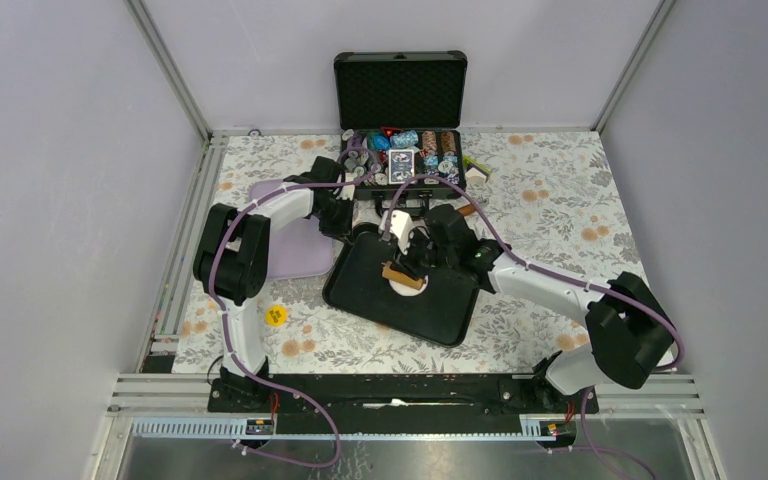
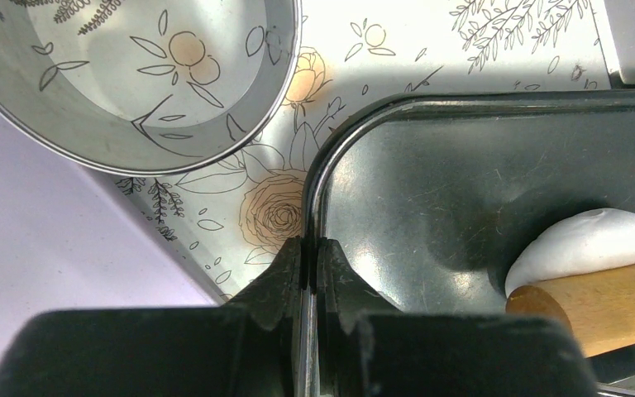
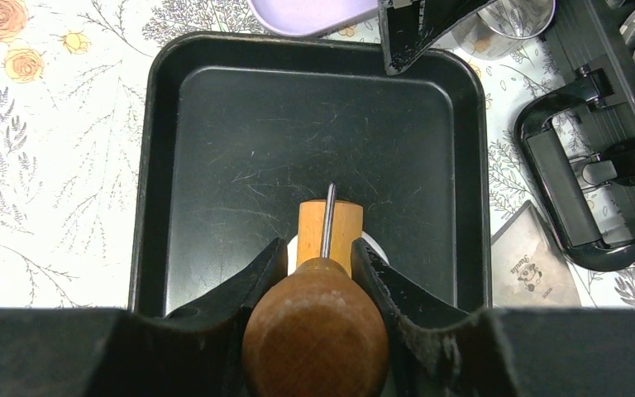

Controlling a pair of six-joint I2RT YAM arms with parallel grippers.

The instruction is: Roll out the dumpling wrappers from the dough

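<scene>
A black metal tray (image 1: 360, 300) sits on the flowery counter (image 1: 560, 200). The soft white dough (image 2: 583, 248) lies inside the tray, near its middle. It is a small round lump.

A wooden rolling pin (image 3: 318, 314) rests on top of the dough, so only the edges of the dough peek out from under the roller. The right end effector (image 3: 318, 248) reaches over the tray and pinches the round wooden handle of the rolling pin. One finger is on each side of the handle, and both touch it.

The left end effector (image 2: 310, 256) is at one corner of the tray. Its two fingers are pressed together on the thin rim of the tray, and the rim runs in between them.

A shiny round steel ring cutter (image 2: 132, 83) stands on the counter just outside that same corner of the tray. A flat pale purple mat (image 1: 290, 250) lies just beside the tray on the left arm's side. An open black case (image 1: 400, 90) with colourful chips in it sits behind the tray, on the side far from the arms. A small yellow round thing (image 1: 276, 315) lies on the counter near the tray's front left.
</scene>
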